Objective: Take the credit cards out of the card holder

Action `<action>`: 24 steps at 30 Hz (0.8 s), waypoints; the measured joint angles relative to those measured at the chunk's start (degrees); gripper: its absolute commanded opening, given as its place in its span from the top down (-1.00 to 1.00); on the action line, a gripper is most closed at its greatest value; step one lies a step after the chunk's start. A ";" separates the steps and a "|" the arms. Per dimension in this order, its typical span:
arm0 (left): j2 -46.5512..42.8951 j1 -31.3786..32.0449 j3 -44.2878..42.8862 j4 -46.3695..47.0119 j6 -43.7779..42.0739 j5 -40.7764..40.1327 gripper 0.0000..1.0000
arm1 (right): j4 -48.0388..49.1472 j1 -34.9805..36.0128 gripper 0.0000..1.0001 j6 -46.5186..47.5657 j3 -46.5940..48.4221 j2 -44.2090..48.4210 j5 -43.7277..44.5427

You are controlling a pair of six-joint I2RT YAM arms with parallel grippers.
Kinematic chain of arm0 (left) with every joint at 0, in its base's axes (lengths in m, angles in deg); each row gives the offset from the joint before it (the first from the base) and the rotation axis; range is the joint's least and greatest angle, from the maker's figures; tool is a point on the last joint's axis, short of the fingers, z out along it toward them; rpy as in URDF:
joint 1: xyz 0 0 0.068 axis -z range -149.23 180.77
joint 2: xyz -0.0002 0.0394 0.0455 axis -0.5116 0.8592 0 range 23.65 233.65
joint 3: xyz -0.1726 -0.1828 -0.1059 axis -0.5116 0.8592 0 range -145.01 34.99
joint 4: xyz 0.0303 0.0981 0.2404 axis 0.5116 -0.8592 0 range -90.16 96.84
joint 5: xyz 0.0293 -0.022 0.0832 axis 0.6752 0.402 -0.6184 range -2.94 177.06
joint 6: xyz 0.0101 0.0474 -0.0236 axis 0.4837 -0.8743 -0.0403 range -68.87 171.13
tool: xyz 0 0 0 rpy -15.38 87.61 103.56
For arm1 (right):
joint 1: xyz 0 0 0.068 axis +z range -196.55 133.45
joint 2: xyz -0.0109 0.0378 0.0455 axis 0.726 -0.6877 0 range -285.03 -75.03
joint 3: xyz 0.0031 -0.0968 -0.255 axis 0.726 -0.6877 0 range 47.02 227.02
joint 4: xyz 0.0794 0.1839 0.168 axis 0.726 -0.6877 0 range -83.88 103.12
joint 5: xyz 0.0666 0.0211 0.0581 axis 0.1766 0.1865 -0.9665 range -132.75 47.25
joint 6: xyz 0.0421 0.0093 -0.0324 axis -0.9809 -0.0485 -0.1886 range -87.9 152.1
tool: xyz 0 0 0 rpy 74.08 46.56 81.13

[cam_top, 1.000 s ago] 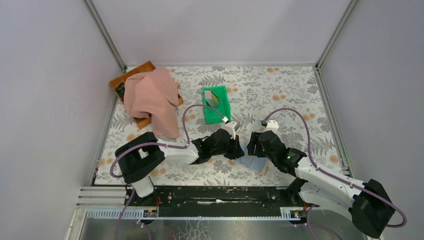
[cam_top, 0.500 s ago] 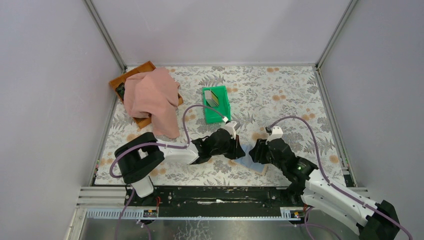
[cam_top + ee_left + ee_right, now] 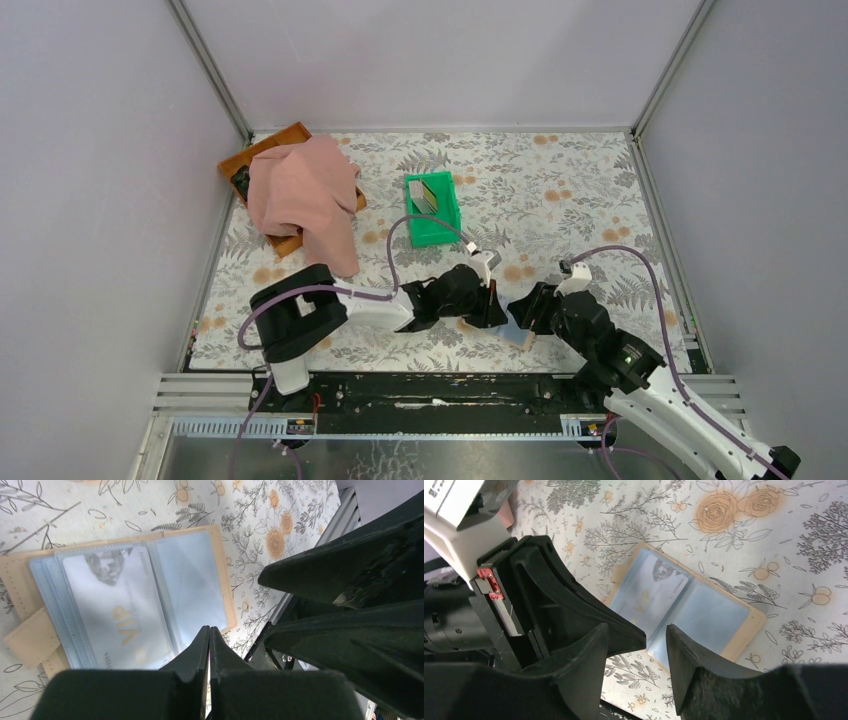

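Note:
The card holder point(image 3: 165, 585) lies open on the table, pale blue inside with a tan rim. A silver card point(image 3: 117, 615) marked VIP sits in its left sleeve; the right sleeve looks empty. My left gripper point(image 3: 208, 630) is shut and empty, its tip just over the holder's near edge. My right gripper point(image 3: 636, 642) is open, hovering over the holder point(image 3: 704, 615) and the card point(image 3: 649, 592). In the top view the holder point(image 3: 514, 327) shows between the left gripper point(image 3: 492, 298) and the right gripper point(image 3: 525, 308). Other cards point(image 3: 428, 195) stand in a green bin.
The green bin point(image 3: 445, 228) stands behind the left arm. A pink cloth point(image 3: 305, 195) covers a brown tray point(image 3: 250, 155) at the back left. The left gripper's black fingers point(image 3: 574, 595) fill the left of the right wrist view. The table's front rail is close.
My left gripper has slid right, over the holder. My right arm has pulled back to the right and towards the near edge, its gripper still by the holder.

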 measured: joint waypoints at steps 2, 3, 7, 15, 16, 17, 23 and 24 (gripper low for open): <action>0.85 0.31 0.07 0.17 0.37 0.24 0.95 | -0.61 0.00 -0.09 -0.81 0.00 0.55 0.72; 0.96 0.35 0.26 0.31 0.52 0.22 0.86 | -0.98 0.00 -0.11 -1.14 0.00 0.31 1.05; -0.74 0.35 2.08 -0.09 0.44 -2.40 0.12 | -1.29 -0.02 -0.21 -1.66 0.04 -4.39 2.75; -6.01 -3.34 2.60 -3.72 -3.13 -9.57 0.49 | -0.90 -0.02 0.88 -5.07 0.83 -16.31 8.24; -6.01 -4.22 2.60 -4.20 -3.50 -10.25 0.66 | -0.61 -0.02 0.97 -5.95 0.79 -17.25 8.37; -5.99 -4.87 2.60 -4.94 -3.98 -10.97 0.91 | -0.13 -0.02 1.00 -6.60 0.66 -18.08 8.48; -4.70 -6.64 2.47 -9.01 -5.97 -15.06 1.00 | 4.55 -0.02 1.00 -9.60 -2.05 -23.32 6.47; -4.22 -6.91 2.47 -9.44 -6.14 -15.17 1.00 | 5.09 0.09 1.00 -9.64 -2.10 -24.22 5.90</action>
